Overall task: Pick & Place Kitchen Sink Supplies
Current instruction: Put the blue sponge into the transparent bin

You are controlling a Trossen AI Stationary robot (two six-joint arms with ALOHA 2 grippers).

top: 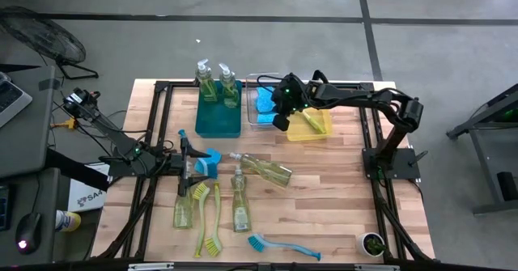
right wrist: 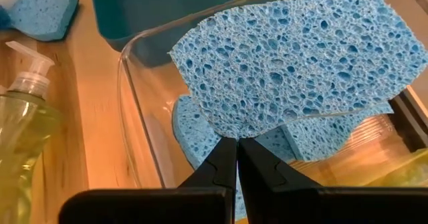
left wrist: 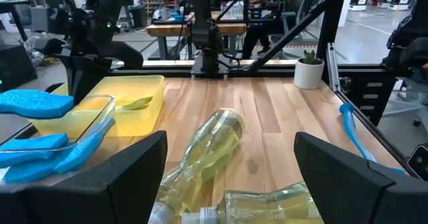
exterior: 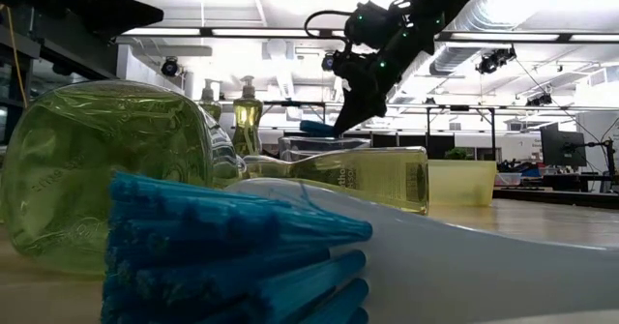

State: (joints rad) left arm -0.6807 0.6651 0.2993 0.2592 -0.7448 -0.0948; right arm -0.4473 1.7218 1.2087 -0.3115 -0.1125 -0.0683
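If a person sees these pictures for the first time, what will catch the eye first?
Probably the right gripper, its jaws pinched on a blue sponge above the clear bin, where more sponges lie. Next, the soap bottles lying flat mid-table, while two stand upright in the teal bin. The left gripper waits by another sponge.

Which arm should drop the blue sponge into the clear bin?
Right. The right gripper is shut on the blue porous sponge, held over the clear rectangular bin. The left gripper is open near the table's left middle, away from it.
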